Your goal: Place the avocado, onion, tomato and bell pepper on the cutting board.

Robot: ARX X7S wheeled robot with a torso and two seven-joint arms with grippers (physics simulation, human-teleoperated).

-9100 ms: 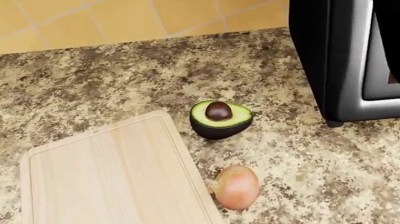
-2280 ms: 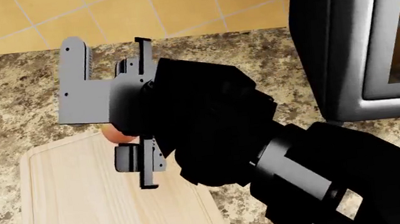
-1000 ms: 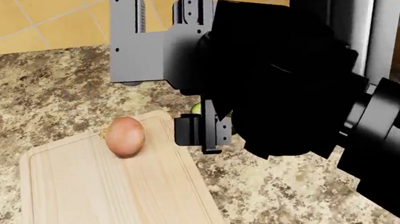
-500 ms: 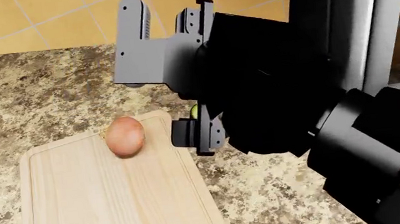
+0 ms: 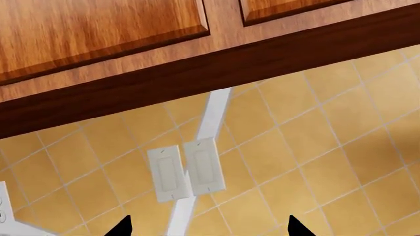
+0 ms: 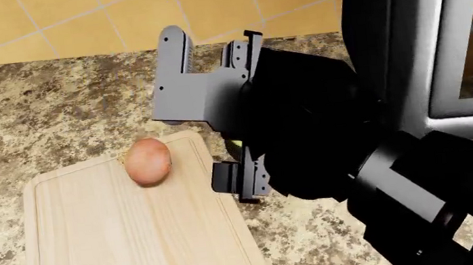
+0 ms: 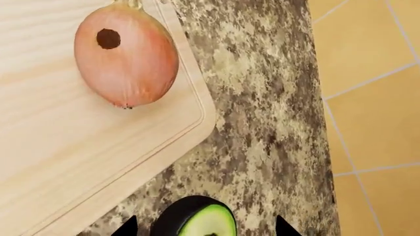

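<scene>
Light: we see even, bright, sourceless simulator lighting.
Shadows: faint, soft.
Glare: none.
Sharpness: we find slight softness throughout, no edge distortion.
</scene>
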